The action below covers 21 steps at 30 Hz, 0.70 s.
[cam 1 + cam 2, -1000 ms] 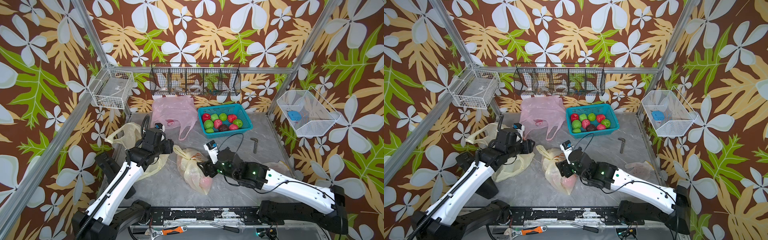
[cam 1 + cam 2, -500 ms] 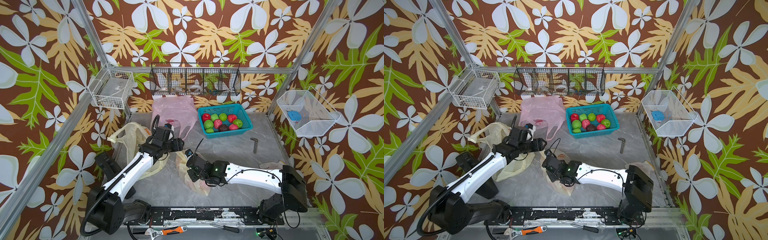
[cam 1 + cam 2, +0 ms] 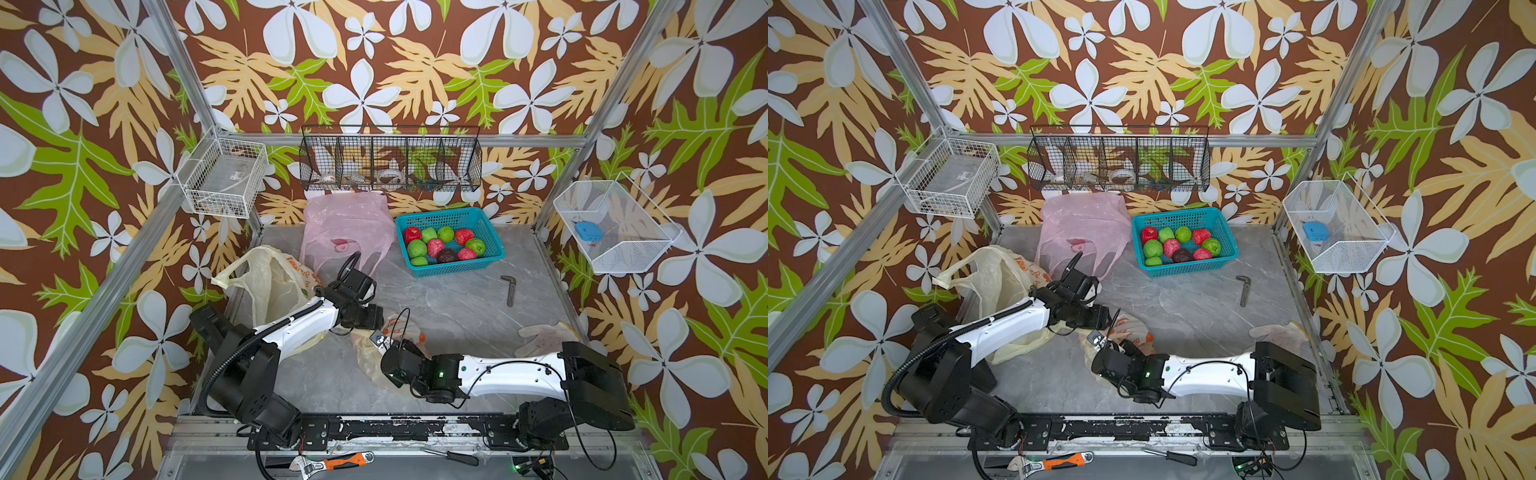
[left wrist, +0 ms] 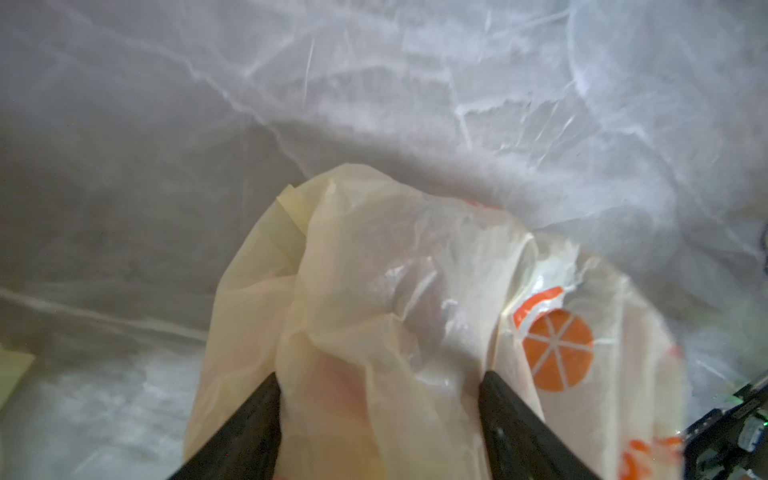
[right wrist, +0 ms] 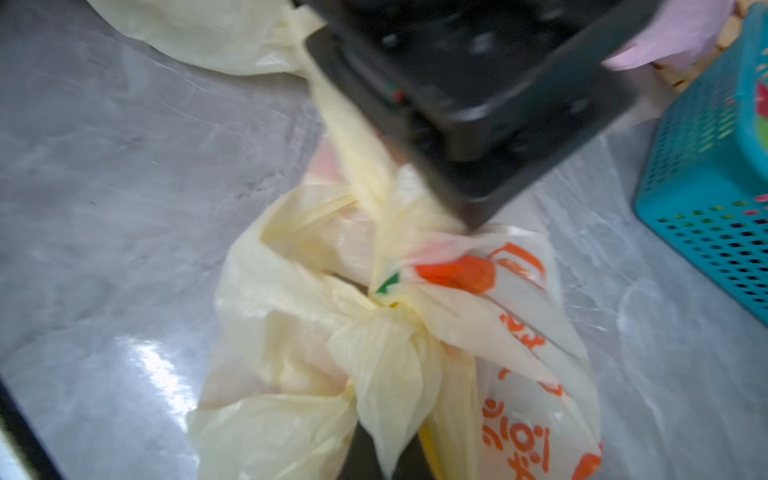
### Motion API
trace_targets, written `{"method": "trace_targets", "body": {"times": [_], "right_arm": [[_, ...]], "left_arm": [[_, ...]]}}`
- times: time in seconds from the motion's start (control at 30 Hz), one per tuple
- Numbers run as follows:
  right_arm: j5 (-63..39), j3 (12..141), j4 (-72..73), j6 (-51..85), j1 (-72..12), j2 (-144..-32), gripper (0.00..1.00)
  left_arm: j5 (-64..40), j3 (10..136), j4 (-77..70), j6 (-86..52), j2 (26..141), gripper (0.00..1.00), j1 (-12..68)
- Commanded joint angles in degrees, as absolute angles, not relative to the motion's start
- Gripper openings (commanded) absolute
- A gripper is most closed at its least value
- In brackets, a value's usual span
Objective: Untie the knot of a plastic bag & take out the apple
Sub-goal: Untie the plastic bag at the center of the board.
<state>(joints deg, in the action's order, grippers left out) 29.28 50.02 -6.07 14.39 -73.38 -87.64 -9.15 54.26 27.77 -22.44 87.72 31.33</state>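
Where both arms meet on the grey table [image 3: 457, 316], a cream plastic bag [image 3: 365, 359] with orange print lies knotted. The right claw [image 5: 386, 455], its arm folded low along the front edge, is pressed together on a tail of plastic at the knot [image 5: 390, 318]. The left claw [image 4: 378, 395], reaching in from the left, is spread astride a fold of the bag. A second ago the left claw hung back by the empty bag [image 3: 266, 282] and the right stood open. Bare table lies toward the blue basket [image 3: 494, 232].

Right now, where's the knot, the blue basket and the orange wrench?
knot [image 5: 386, 332]: right wrist view, middle of the twisted bunch.
blue basket [image 3: 457, 268]: a top view, its front wall.
orange wrench [image 3: 345, 460]: a top view, its orange handle.
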Motion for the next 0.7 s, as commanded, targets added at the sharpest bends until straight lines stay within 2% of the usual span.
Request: {"method": "trace_targets", "body": {"times": [0.0, 0.1, 0.17, 0.33, 0.43, 0.67], "right_arm": [[36.4, 48.8, -3.6, 8.1, -72.1, -86.1, 0.06], [39.3, 48.3, -3.9, 3.8, -70.0, -85.7, 0.08], [41.2, 47.7, -4.0, 0.6, -68.5, -85.2, 0.09], [43.0, 44.7, -3.6, -5.0, -63.9, -80.3, 0.12], [41.7, 41.5, -2.4, -4.9, -59.6, -74.9, 0.18], [27.5, 32.4, -0.9, 6.0, -45.9, -62.5, 0.2]], "left_arm": [[-12.0, 52.3, 28.3, -23.1, 86.7, 0.52, 31.6], [-11.6, 52.1, 28.2, -24.2, 83.8, 0.14, 31.7], [-10.7, 52.7, 28.2, -24.8, 81.5, 0.01, 31.5], [-10.5, 53.2, 26.8, -26.0, 76.5, 0.0, 29.2], [-10.8, 50.5, 24.3, -26.6, 73.7, 0.0, 26.9], [-13.2, 40.2, 15.7, -30.8, 70.0, 0.0, 24.2]]}}
